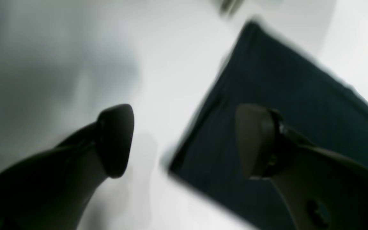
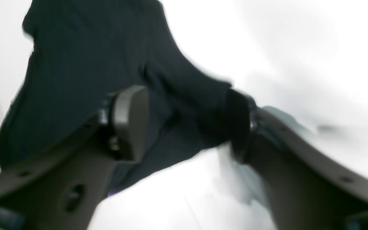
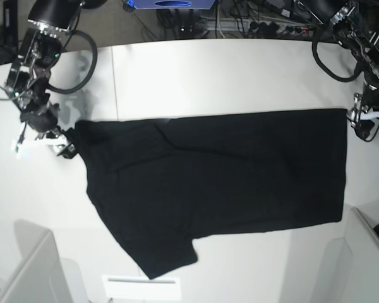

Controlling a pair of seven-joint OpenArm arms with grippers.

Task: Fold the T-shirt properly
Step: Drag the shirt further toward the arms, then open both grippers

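Observation:
The black T-shirt (image 3: 221, 170) lies folded in half lengthwise on the white table (image 3: 227, 76), plain side up, one sleeve pointing to the front (image 3: 164, 252). My left gripper (image 3: 364, 123) hovers at the shirt's far right corner. In the left wrist view it (image 1: 185, 140) is open, one finger (image 1: 256, 140) over the cloth corner (image 1: 283, 95) and the other (image 1: 115, 140) over bare table. My right gripper (image 3: 60, 144) is at the shirt's far left corner. It is open (image 2: 184, 124) too, with the dark cloth (image 2: 85, 64) lying below and between its fingers, not pinched.
Grey bin walls stand at the front left (image 3: 25, 271) and front right (image 3: 366, 252) corners. A white slip (image 3: 142, 287) lies by the front edge near the sleeve. Cables and equipment (image 3: 252, 19) crowd the area behind the table.

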